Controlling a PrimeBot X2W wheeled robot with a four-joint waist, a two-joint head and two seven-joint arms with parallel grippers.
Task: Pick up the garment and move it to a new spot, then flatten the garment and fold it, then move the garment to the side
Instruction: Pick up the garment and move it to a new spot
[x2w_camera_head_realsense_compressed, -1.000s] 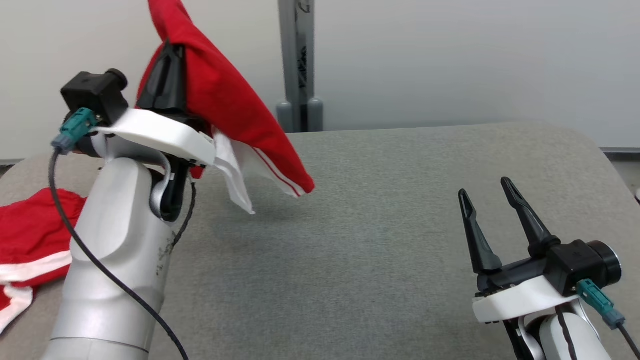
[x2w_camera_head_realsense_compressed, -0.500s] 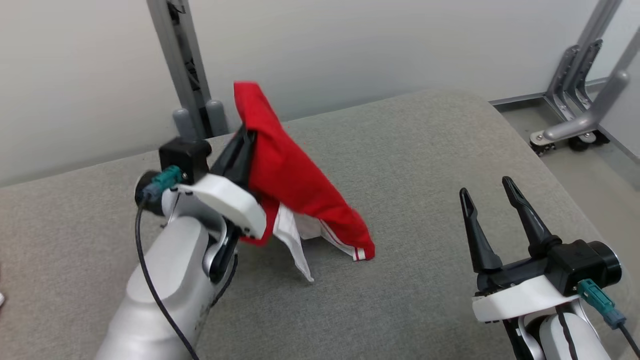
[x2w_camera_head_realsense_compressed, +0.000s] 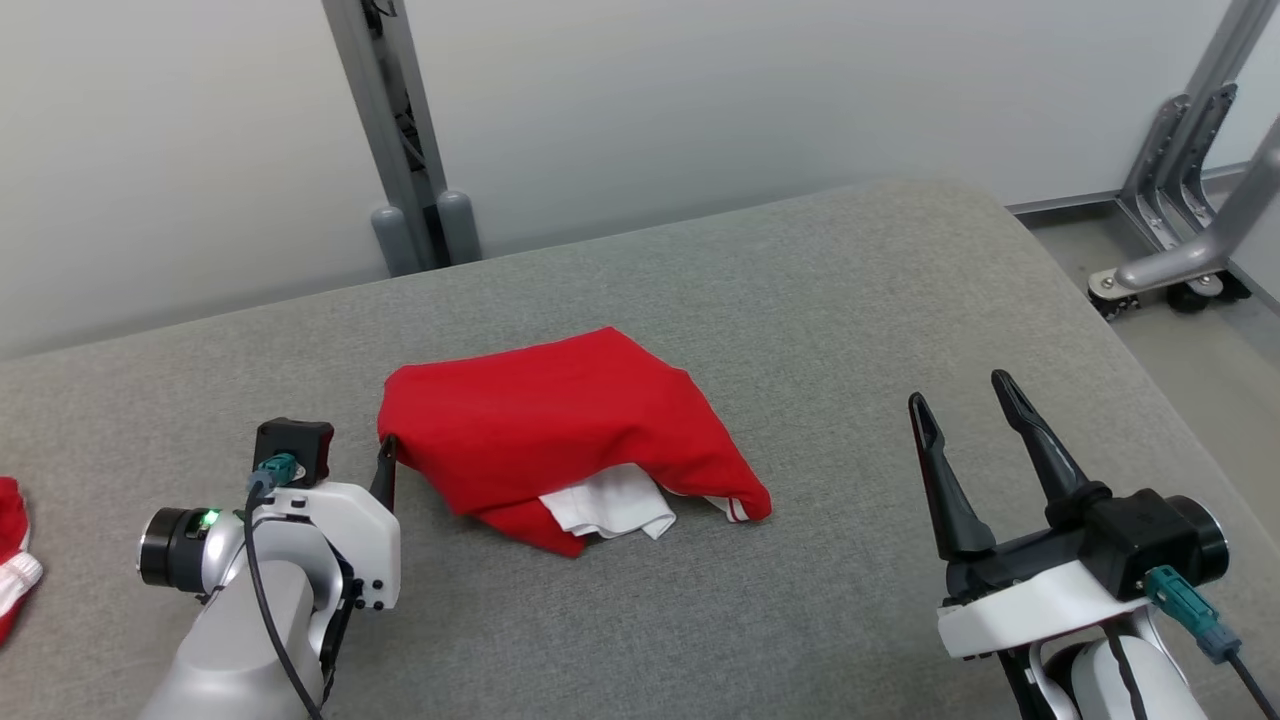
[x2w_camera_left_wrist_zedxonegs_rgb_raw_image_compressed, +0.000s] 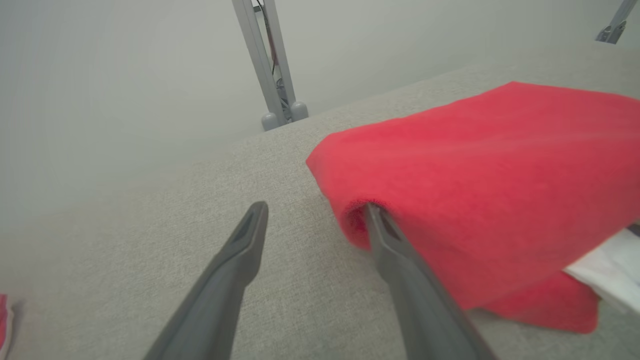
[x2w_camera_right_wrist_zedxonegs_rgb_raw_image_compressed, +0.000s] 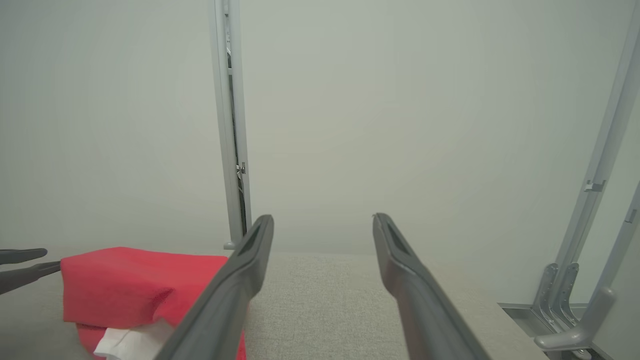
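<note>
The red garment (x2w_camera_head_realsense_compressed: 560, 430) with white trim lies crumpled in a heap on the grey padded table (x2w_camera_head_realsense_compressed: 820, 300), a white piece (x2w_camera_head_realsense_compressed: 608, 505) poking out at its front. My left gripper (x2w_camera_head_realsense_compressed: 385, 458) sits low at the heap's left edge, open. In the left wrist view (x2w_camera_left_wrist_zedxonegs_rgb_raw_image_compressed: 314, 206) one fingertip (x2w_camera_left_wrist_zedxonegs_rgb_raw_image_compressed: 374, 215) is tucked into a fold of the red garment (x2w_camera_left_wrist_zedxonegs_rgb_raw_image_compressed: 475, 175) and the other stands free over the table. My right gripper (x2w_camera_head_realsense_compressed: 957, 392) is open and holds nothing, well to the right of the heap; the right wrist view (x2w_camera_right_wrist_zedxonegs_rgb_raw_image_compressed: 324, 217) shows the garment (x2w_camera_right_wrist_zedxonegs_rgb_raw_image_compressed: 135, 285) at its lower left.
Another red and white cloth (x2w_camera_head_realsense_compressed: 12, 565) lies at the table's far left edge. A grey metal post (x2w_camera_head_realsense_compressed: 400, 130) stands behind the table against the wall. Metal frame legs (x2w_camera_head_realsense_compressed: 1180, 200) stand on the floor past the table's right edge.
My left gripper came down from holding the garment in the air, opened and let it go; the garment now lies on the table. The head camera also turned right.
</note>
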